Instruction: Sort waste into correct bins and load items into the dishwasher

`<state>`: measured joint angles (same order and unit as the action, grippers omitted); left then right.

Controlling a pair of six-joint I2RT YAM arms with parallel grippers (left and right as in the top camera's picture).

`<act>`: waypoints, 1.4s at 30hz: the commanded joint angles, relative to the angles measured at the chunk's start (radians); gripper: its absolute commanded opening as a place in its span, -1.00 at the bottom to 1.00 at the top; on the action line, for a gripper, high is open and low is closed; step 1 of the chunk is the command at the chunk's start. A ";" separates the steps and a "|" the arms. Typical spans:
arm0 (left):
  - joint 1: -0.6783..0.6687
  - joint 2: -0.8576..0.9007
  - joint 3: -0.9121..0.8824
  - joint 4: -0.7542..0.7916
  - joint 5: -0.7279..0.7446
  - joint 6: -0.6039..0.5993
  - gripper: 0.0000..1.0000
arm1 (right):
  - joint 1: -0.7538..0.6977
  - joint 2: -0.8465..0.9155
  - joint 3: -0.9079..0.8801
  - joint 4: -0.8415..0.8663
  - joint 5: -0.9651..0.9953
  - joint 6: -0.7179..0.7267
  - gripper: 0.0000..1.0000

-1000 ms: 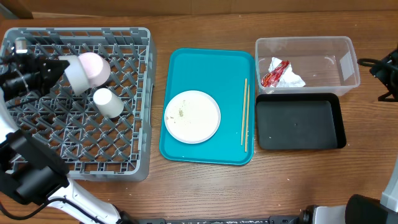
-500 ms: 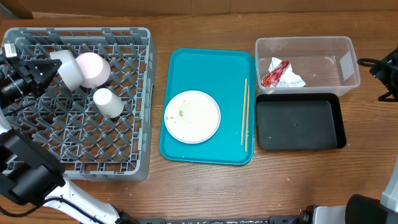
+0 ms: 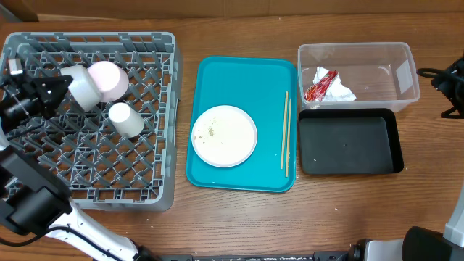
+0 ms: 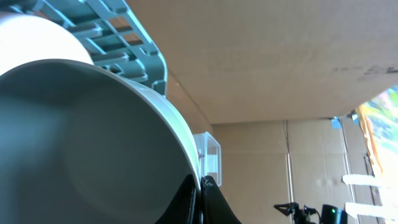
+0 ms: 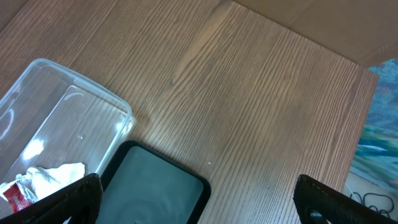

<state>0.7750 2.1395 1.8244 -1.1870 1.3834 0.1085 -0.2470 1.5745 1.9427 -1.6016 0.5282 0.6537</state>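
My left gripper (image 3: 62,87) is shut on the rim of a white bowl (image 3: 84,90), held on its side over the grey dishwasher rack (image 3: 156,109) and touching a pinkish bowl (image 3: 110,78). In the left wrist view the white bowl (image 4: 93,137) fills the lower left of the frame, its rim pinched by the left gripper (image 4: 200,186). A small cup (image 3: 125,120) lies in the rack. A white plate (image 3: 224,135) with a few food grains (image 3: 212,131) sits on the teal tray (image 3: 246,80). The clear tub (image 3: 399,54) holds a red wrapper (image 3: 320,85) and a tissue (image 3: 342,92). My right gripper (image 5: 199,202) is open to the right of the black tray (image 5: 155,186).
Chopsticks (image 3: 286,134) lie along the teal tray's right side. The black tray (image 3: 350,141) sits just in front of the clear tub. The right arm (image 3: 448,80) hangs at the table's right edge, beside the clear tub (image 5: 62,118). Bare wood surrounds the bins.
My left gripper has drawn the white bowl a little to the left over the rack. The right arm, plate and bins have not moved.
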 commanded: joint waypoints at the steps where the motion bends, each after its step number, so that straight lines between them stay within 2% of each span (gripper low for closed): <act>1: 0.032 0.006 -0.005 -0.003 -0.043 0.030 -0.91 | -0.002 -0.005 0.002 0.002 0.008 0.001 1.00; 11: 0.027 0.014 -0.005 -0.015 -0.056 0.055 -0.91 | -0.002 -0.005 0.002 0.002 0.008 0.001 1.00; 15: 0.027 0.016 -0.006 -0.007 -0.056 0.108 -0.90 | -0.002 -0.005 0.002 0.002 0.008 0.001 1.00; 31: 0.027 0.066 -0.006 0.023 -0.048 0.100 -0.88 | -0.002 -0.005 0.002 0.002 0.008 0.001 1.00; 37: 0.037 0.065 -0.005 0.021 -0.049 0.001 -0.76 | -0.002 -0.005 0.002 0.002 0.008 0.001 1.00; 42: 0.063 0.065 -0.002 0.021 -0.134 -0.025 -0.53 | -0.002 -0.005 0.001 0.002 0.008 0.001 1.00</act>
<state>0.8158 2.1845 1.8244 -1.1633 1.3209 0.1219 -0.2470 1.5745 1.9427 -1.6009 0.5282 0.6540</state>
